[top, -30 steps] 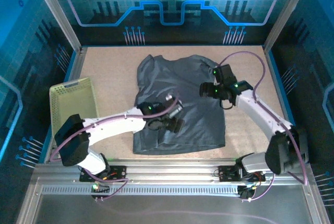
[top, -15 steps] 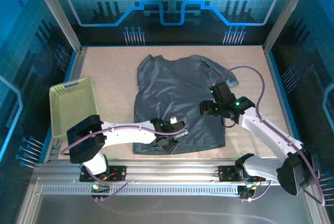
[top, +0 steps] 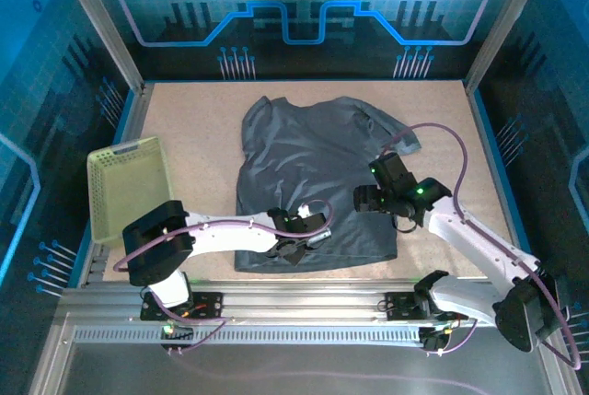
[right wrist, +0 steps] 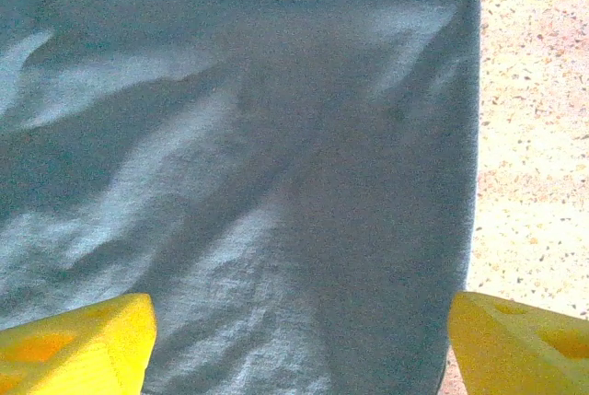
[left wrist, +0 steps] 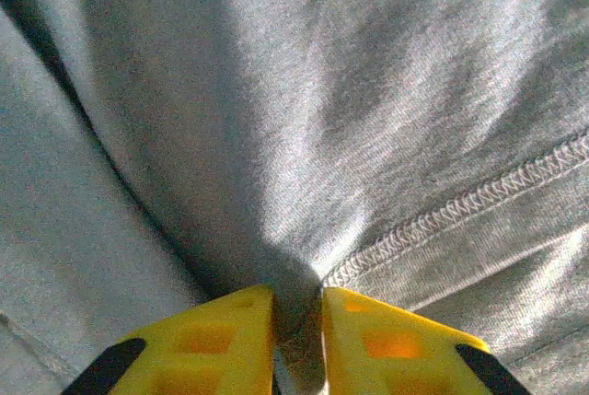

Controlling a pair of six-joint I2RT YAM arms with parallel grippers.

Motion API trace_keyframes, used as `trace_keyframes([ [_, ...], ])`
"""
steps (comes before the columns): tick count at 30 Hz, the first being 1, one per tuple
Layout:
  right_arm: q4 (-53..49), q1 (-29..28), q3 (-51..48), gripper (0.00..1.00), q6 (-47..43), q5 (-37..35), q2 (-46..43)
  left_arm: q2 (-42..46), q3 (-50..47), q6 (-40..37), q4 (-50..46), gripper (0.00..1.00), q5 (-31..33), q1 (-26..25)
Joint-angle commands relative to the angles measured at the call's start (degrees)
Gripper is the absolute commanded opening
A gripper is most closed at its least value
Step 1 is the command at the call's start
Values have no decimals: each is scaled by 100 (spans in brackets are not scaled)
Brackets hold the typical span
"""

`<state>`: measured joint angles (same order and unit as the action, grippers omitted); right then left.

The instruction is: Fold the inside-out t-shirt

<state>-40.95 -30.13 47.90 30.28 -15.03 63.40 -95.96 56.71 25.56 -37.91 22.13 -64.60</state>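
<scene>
So the tabletop (top: 184, 119) is a speckled sandy-beige board. The dark slate-grey inside-out t-shirt (top: 313, 165) lies spread across the middle of it, a bit rumpled, hem toward the near edge, and a pale yellow-green mesh basket (top: 124, 183) sits apart at the left edge

Slate-grey t-shirt (top: 313, 174) spread flat mid-table, seams showing.

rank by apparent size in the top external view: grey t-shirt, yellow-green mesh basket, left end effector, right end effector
1. dark slate-grey fabric t-shirt
2. pale yellow-green plastic mesh basket
3. left end effector and right end effector: they look about alike, so I won't rank them.
</scene>
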Motion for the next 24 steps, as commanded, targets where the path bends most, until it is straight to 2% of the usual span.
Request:
trace_keyframes([
  [1,-133,-129,-95,84,136,-178,-141,229,-106,12,71,9,129,18],
  [4,-111,-201,-144,84,153,-237,-228,416,-78,36,147,0,124,18],
  [13,58,-906,-474,84,245,-466,-879,1113,182,151,413,0,-165,232],
  [15,205,-1236,-688,83,274,-421,-1220,1301,183,177,574,0,-383,405],
  [19,916,-2288,-1453,83,554,-266,-1940,1527,242,253,1056,0,-991,847],
  [24,2410,-3802,-1834,82,613,-319,-1643,1371,647,264,1298,0,-1467,1147],
])
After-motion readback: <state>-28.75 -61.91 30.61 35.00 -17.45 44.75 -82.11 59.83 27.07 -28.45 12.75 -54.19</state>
